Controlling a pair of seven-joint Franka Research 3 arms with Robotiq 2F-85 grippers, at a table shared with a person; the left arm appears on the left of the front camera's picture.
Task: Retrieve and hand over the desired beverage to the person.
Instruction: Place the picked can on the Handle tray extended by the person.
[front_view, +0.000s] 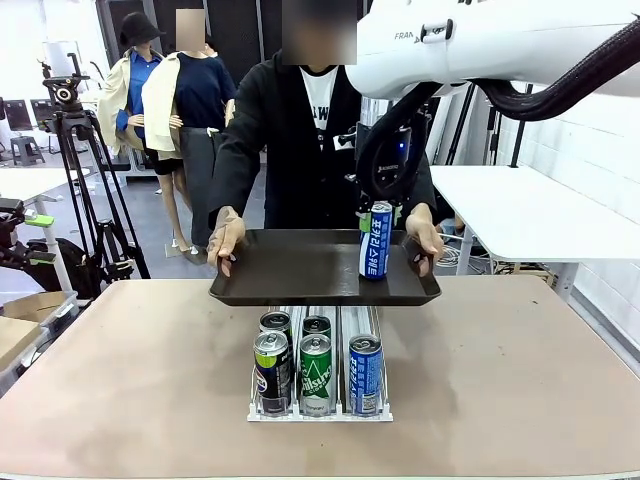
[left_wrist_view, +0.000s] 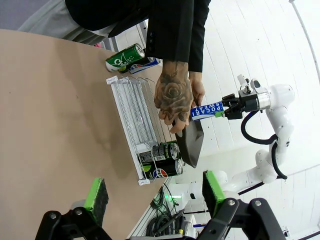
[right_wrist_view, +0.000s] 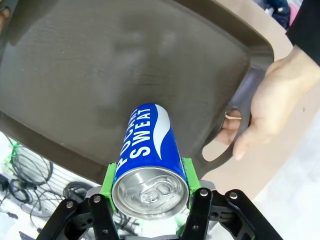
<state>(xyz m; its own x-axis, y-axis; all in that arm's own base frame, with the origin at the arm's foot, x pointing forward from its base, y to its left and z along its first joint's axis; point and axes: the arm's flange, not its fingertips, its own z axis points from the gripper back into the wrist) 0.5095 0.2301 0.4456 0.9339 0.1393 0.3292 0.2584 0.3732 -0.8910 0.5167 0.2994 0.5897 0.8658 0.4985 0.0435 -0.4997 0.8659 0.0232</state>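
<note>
Our right gripper (right_wrist_view: 149, 176) clamps its green pads on the tall blue-and-white Pocari Sweat can (right_wrist_view: 150, 135). The can is upright, its base straight down over the right end of the dark brown plastic tray (front_view: 290, 270) that the person (front_view: 290, 150) holds level. We cannot tell whether the base touches. Our left gripper (left_wrist_view: 155, 192) hangs open, well apart.

white side table (front_view: 520, 205), camera tripod (front_view: 72, 125), grey floor (front_view: 150, 222)
</note>
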